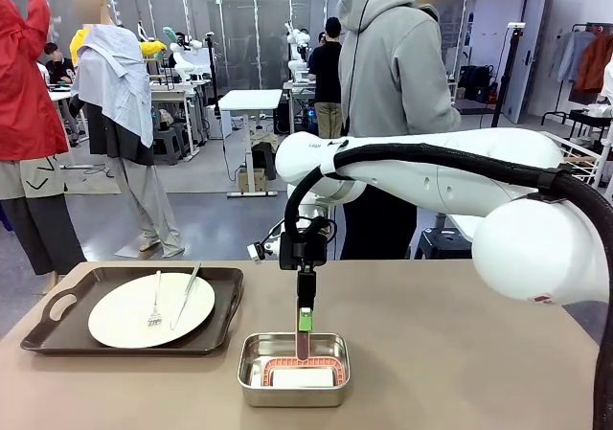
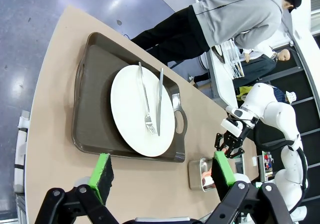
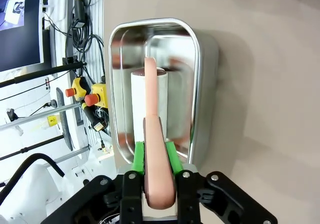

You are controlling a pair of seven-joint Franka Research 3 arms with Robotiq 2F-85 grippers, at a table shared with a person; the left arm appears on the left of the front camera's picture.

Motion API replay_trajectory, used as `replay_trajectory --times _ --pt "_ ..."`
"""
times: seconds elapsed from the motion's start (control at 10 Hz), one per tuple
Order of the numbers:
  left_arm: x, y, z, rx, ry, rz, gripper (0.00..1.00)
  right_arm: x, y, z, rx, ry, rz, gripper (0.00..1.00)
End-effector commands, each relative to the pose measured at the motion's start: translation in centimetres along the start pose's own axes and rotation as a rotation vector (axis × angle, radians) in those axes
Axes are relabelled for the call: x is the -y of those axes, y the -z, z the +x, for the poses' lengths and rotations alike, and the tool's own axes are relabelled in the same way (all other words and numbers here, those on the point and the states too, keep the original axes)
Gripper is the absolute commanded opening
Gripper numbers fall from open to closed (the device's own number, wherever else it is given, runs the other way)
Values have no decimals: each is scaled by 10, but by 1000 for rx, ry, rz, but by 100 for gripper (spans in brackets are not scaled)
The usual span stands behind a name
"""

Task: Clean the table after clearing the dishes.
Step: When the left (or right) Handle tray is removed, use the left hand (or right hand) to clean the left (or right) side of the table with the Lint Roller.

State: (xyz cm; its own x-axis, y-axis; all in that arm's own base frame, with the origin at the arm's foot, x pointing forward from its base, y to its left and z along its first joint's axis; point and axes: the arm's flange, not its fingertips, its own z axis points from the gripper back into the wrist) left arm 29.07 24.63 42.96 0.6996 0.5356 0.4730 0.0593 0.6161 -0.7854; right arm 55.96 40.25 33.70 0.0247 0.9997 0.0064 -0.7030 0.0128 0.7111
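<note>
Table (image 1: 460, 344) runs off-frame; right pincer (image 3: 155, 151) clamps pink handle (image 3: 151, 94), hiding its end.

white arm (image 1: 431, 186), black ribbed cable (image 1: 450, 155), black tool (image 1: 305, 321), green pads (image 3: 140, 153)

One tray (image 1: 222, 301), plate (image 1: 120, 320), fork (image 1: 155, 305), knife (image 1: 185, 296), pan (image 1: 247, 353), lint roller (image 1: 304, 339)

Steel pan (image 1: 287, 398) holding white roller (image 1: 302, 378); grey-hooded person (image 1: 397, 76) standing behind.
</note>
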Motion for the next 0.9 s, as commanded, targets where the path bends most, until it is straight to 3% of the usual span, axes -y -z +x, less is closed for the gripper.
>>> replay_trajectory --times 0.0,0.3,0.4,0.5,0.8 --pt "-3 -3 1 -1 9 -16 100 -3 -6 11 -21 5 -11 0" --pt "-3 -3 1 -1 9 -16 100 -42 -27 -3 26 61 -79 0" --pt "-3 -3 1 -1 9 -16 100 -60 -37 -16 73 156 -143 0" --pt "-3 -3 1 -1 9 -16 100 -80 -44 -33 168 261 -136 0" --pt "-3 -3 1 -1 9 -16 100 -128 -49 -92 408 519 -280 0"
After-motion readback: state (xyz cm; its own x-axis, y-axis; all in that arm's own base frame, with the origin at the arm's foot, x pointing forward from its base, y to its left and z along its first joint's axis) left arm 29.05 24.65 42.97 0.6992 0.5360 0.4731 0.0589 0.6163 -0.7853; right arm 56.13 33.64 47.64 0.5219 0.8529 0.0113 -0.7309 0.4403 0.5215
